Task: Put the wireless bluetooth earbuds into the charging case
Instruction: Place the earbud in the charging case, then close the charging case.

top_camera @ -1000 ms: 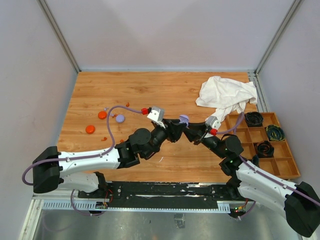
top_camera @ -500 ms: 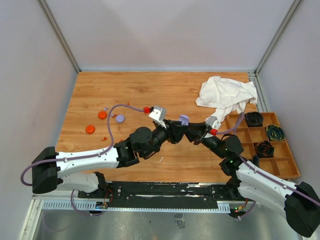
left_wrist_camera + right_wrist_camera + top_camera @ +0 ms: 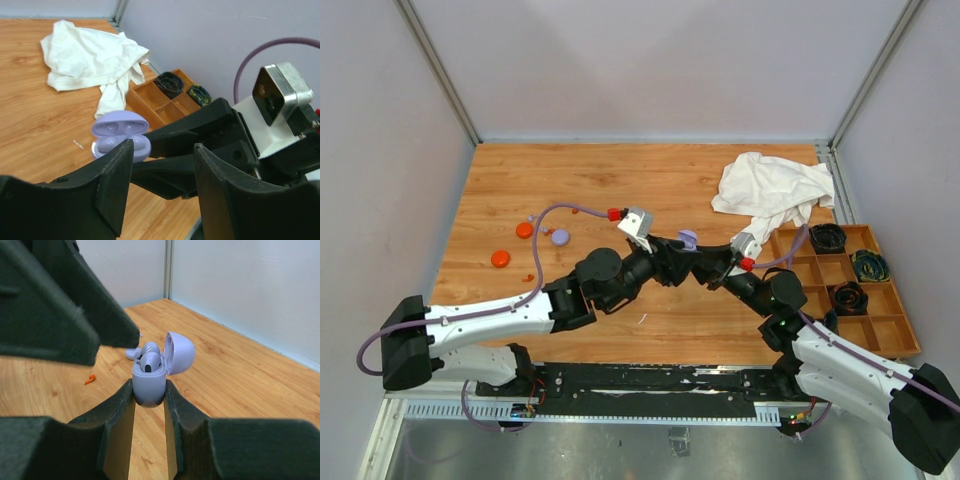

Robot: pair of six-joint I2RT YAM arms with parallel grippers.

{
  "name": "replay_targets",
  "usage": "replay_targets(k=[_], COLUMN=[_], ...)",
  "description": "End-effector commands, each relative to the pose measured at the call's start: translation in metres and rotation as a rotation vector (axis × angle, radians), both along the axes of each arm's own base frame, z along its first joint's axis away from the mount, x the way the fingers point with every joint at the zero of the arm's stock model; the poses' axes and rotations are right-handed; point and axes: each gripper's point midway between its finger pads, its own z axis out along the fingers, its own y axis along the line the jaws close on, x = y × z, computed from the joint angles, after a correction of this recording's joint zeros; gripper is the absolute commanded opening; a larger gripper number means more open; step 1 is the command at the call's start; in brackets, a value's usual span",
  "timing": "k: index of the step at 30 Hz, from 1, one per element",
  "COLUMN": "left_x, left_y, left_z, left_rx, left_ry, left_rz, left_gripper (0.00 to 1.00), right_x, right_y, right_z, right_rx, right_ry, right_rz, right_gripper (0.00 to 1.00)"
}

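**A:** Centre of the top view: right gripper (image 3: 149,392) clamped on the case (image 3: 148,380), lid (image 3: 179,352) up, held above the table (image 3: 620,180).

**B:** Contents?

**A:** One lavender bud (image 3: 150,361) sits in a well and looks proud of it, maybe not pressed home. A tiny orange-red scrap (image 3: 90,380) lies on the wood, left of centre in the right wrist view.

**B:** Left gripper (image 3: 162,152)?

**A:** Jaws apart, nothing between them, just beside the case.

**B:** Risks?

**A:** My judgement: the left gripper could knock the lid or twist the case in its narrow grip. A proud bud could then tip out.
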Motion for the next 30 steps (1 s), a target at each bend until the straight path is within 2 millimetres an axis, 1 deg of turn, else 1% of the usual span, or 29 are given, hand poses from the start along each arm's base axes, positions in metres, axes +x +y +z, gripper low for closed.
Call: replay_targets(k=[1, 5, 7, 9, 14, 15, 18, 24, 30], left_x=[0.011, 0.023, 0.025, 0.027, 0.027, 0.025, 0.025, 0.019, 0.011], left_y=[0.023, 0.043, 0.049, 0.052, 0.049, 0.047, 0.045, 0.035, 0.028], left_z=[0.025, 0.021, 0.02, 0.017, 0.012, 0.011, 0.003, -0.01, -0.014], left_rx=[-0.036, -0.008, 0.003, 0.019, 0.03, 0.036, 0.054, 0.051, 0.046], left_ry=[-0.014, -0.007, -0.009, -0.006, 0.008, 0.011, 0.026, 0.074, 0.088], left_rz=[0.009, 0.0, -0.03, -0.062, -0.193, -0.232, -0.278, -0.404, -0.481], left_gripper=[0.58, 0.65, 0.7, 0.71, 0.81, 0.82, 0.86, 0.88, 0.87], right_x=[-0.008, -0.009, -0.01, -0.011, -0.015, -0.015, -0.017, -0.021, -0.025], right_y=[0.005, 0.008, 0.009, 0.011, 0.019, 0.02, 0.021, 0.025, 0.029], right_z=[0.005, 0.005, 0.004, 0.006, 0.008, 0.008, 0.01, 0.014, 0.016], right_rx=[0.013, 0.007, 0.006, 0.005, 0.001, 0.001, 0.009, 0.016, 0.029], right_ry=[-0.015, -0.015, -0.013, -0.015, -0.007, -0.004, -0.002, -0.002, 0.005], right_rz=[0.039, 0.057, 0.063, 0.075, 0.124, 0.131, 0.144, 0.18, 0.214], right_gripper=[0.05, 0.05, 0.05, 0.05, 0.05, 0.05, 0.05, 0.05, 0.05])
